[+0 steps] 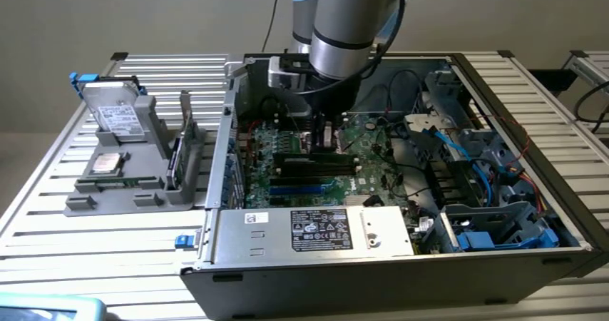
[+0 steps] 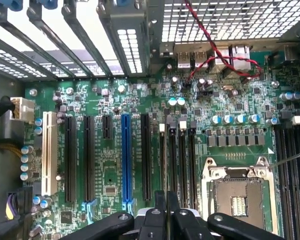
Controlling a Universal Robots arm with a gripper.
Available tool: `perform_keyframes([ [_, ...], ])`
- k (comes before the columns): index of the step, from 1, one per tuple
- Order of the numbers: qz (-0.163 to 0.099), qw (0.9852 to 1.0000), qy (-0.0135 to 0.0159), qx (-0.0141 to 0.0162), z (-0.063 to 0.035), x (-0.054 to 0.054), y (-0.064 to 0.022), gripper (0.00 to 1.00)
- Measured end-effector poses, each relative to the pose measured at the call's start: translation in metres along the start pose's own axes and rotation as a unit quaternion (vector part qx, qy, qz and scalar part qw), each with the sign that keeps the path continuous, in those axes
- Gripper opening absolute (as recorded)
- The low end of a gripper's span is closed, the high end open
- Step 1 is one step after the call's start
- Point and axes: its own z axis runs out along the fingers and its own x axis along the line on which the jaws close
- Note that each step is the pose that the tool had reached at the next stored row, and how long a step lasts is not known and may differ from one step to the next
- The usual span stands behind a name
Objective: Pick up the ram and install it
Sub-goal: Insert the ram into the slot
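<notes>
**Spotter:** What's the hand doing?

**Me:** I've got the gripper [image 2: 165, 196] almost closed. Its fingers [image 2: 160, 212] stand a sliver apart. It hangs over the black slots [image 2: 182, 165] beside the processor socket [image 2: 237, 200], near the middle of the motherboard [image 2: 115, 100], inside the open case [image 1: 381, 271].

**Spotter:** Is the ram in it?

**Me:** I can't tell. A stick that thin would sit edge-on between the fingers and be hidden by them, so I can't place it.

**Spotter:** How will it handle?

**Me:** I'd judge it light and stiff but brittle, with slick faces. I'd pinch the flat faces near the middle of the top edge, well off the contact edge. I'd also hold it square to the slot so it doesn't flex.
</notes>
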Motion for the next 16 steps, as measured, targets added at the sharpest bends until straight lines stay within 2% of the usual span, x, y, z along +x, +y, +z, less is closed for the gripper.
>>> perform_keyframes([
  [4, -0.001, 1.0, 0.0021, -0.0014, -0.0013, -0.0004, -0.0093, 0.13],
  [8, -0.007, 0.9999, 0.0102, -0.001, -0.0013, -0.0007, -0.0109, 0.13],
  [11, -0.022, 0.9997, 0.0141, 0.0001, -0.0008, -0.0011, -0.011, 0.13],
  [13, -0.03, 0.9994, 0.0151, 0.001, -0.0007, -0.002, -0.011, 0.13],
  [16, -0.03, 0.9994, 0.0151, 0.0011, -0.0007, -0.0019, -0.011, 0.13],
])
